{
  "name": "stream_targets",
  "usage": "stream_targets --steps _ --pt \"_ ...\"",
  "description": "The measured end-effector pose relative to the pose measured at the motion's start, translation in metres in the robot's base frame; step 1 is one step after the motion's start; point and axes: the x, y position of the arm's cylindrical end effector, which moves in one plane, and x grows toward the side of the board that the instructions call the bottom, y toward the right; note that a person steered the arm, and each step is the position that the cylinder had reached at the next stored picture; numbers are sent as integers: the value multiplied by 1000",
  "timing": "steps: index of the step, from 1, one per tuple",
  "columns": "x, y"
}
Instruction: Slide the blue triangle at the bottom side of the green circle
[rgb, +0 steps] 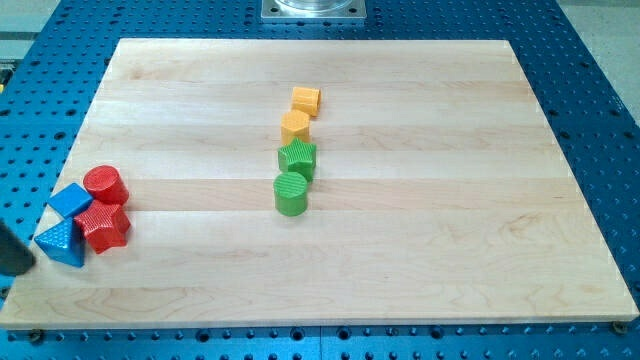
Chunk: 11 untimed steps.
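The rod's tip (22, 270), holding nothing, sits at nine o'clock of the blue triangle (60, 243); it should be pushed toward three o'clock, ending under the green circle (291, 193), red blocks avoided.

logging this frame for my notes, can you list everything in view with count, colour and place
blue triangle: 1, blue, bottom left corner of the board
blue cube: 1, blue, just above the triangle
red cylinder: 1, red, left edge
red star-like block: 1, red, below the red cylinder
yellow cube: 1, yellow, top of the centre column
yellow block: 1, yellow, below it
green star-like block: 1, green, centre
green circle: 1, green, column's bottom
wooden board: 1, pale
my tip: 1, dark, left of the triangle
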Motion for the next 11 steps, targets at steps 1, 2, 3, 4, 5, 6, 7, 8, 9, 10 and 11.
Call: stream_targets --steps 1,2,3,4,5,6,7,8,9,10,11 --pt "-17 68" --pt "-12 82" --pt "6 22" --pt "22 33" --pt "24 97" --pt "-6 144" --pt "-23 194" --pt "-35 180" --pt "-67 182" --pt "-75 215" --pt "-51 224"
